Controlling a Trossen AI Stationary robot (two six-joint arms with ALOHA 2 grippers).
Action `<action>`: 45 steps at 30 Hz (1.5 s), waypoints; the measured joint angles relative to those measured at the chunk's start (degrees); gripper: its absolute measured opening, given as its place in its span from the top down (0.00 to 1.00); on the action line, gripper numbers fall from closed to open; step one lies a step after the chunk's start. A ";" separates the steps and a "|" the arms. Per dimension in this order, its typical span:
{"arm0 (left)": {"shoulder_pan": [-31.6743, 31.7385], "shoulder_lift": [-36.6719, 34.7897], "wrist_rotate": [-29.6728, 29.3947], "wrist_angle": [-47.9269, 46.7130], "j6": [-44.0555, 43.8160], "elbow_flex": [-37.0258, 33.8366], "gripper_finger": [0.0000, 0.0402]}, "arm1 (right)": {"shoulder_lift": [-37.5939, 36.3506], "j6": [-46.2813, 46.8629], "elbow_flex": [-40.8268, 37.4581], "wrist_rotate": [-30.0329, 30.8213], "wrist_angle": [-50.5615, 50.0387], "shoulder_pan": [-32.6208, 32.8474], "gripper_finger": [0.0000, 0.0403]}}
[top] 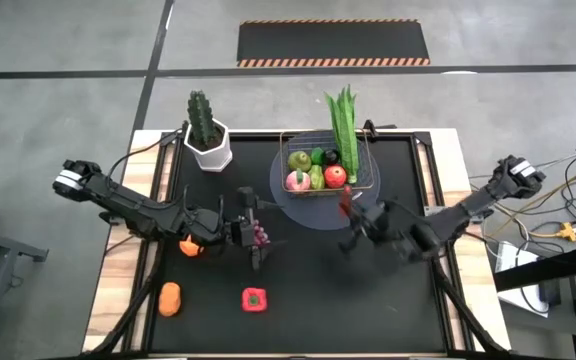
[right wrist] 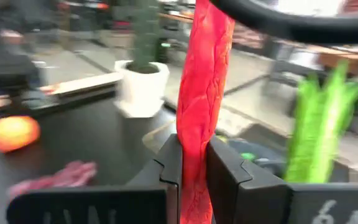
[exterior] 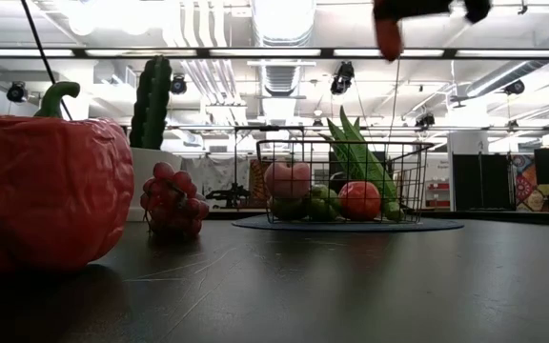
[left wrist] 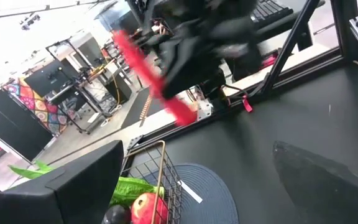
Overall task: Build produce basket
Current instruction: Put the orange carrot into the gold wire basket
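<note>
The coppery wire basket [top: 368, 165] stands on a round grey disc [top: 283, 195] at the far middle of the table. It holds a pink, a red and some green produce, and a long leafy green [top: 344, 125] sticks out over its far wall. My right gripper [top: 351, 215] hovers just near of the basket, shut on a long red chili [top: 345, 200]. My left gripper [top: 253, 222] is open above the purple grapes [top: 259, 236], which lie on the table [exterior: 172, 200]. My right gripper pinches the red chili between its two fingers at a point along its length [right wrist: 194, 155], with the fingers lying across it. Most of the chili runs on beyond the fingertips [right wrist: 201, 81]. It is lifted clear of the table, one end hanging below the gripper [exterior: 386, 38].
A red bell pepper [top: 255, 299] and an orange piece [top: 171, 298] lie near the table's near edge. Another orange piece [top: 190, 246] sits under the left arm. A cactus in a white pot [top: 206, 130] stands at the far left. Bare dark table lies at the near right.
</note>
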 joint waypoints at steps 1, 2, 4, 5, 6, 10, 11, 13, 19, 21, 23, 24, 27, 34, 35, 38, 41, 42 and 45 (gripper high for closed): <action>0.00 0.02 -0.12 -0.04 0.00 0.00 0.02 | -0.02 -0.48 0.00 -0.18 0.06 -2.27 0.92; 0.00 0.02 -0.45 -0.04 0.00 0.00 0.02 | -0.01 -1.49 0.00 -0.64 0.05 -4.55 0.92; 0.00 0.00 -1.61 -0.12 -0.01 0.00 0.02 | 0.01 -3.46 0.00 -1.99 0.05 -9.25 0.92; 0.00 0.01 -1.85 -0.23 -0.02 0.00 0.02 | 0.01 -4.39 0.00 -2.77 0.05 -11.57 0.92; 0.00 0.01 -2.22 -0.26 -0.02 0.00 0.02 | 0.01 -5.22 0.00 -3.79 0.07 -13.97 0.92; 0.00 0.00 -2.75 -0.31 -0.02 0.00 0.02 | 0.01 -6.67 0.00 -8.82 -0.28 -22.76 0.92; 0.00 0.02 -2.75 -0.32 0.00 0.00 0.02 | 0.01 -6.66 0.00 -10.05 -0.78 -24.79 0.92; 0.00 0.01 -2.77 -0.34 -0.02 0.00 0.02 | 0.01 -6.57 0.00 -12.85 -2.23 -28.58 0.92; 0.00 0.00 -2.88 -0.37 0.00 0.00 0.02 | 0.87 -2.07 -0.21 -19.67 -8.75 -36.65 0.92; 0.00 0.01 -2.88 -0.37 0.00 0.00 0.02 | 1.91 0.19 -0.63 -20.20 -10.90 -38.04 0.92; 0.00 0.00 -2.88 -0.37 0.01 0.00 0.02 | 3.23 1.24 -1.00 -20.27 -12.05 -38.85 0.92; 0.00 0.00 -2.88 -0.37 0.02 0.00 0.02 | 3.95 1.54 -1.18 -20.28 -12.20 -39.14 0.92; 0.00 0.01 -2.88 -0.37 0.02 0.00 0.02 | 6.26 3.48 -1.35 -20.29 -12.23 -39.43 0.92; 0.00 0.02 -2.88 -0.37 0.02 0.00 0.02 | 9.79 7.25 -1.18 -20.29 -12.53 -39.74 0.84; 0.00 0.02 -2.88 -0.37 0.02 0.00 0.02 | 9.92 7.47 -1.18 -20.29 -12.72 -39.77 0.81; 0.00 0.02 -2.88 -0.38 0.02 0.00 0.02 | 9.94 8.47 -1.16 -20.34 -13.40 -39.78 0.73; 0.00 0.02 -2.88 -0.39 0.02 0.00 0.02 | 8.96 8.46 -1.16 -21.57 -13.54 -39.78 0.67; 0.00 0.02 -2.88 -0.39 0.02 0.00 0.02 | 8.52 8.47 -1.16 -21.60 -13.54 -39.78 0.65; 0.00 0.02 -2.88 -0.39 0.02 0.00 0.02 | 6.93 8.17 -1.16 -21.83 -13.54 -39.76 0.61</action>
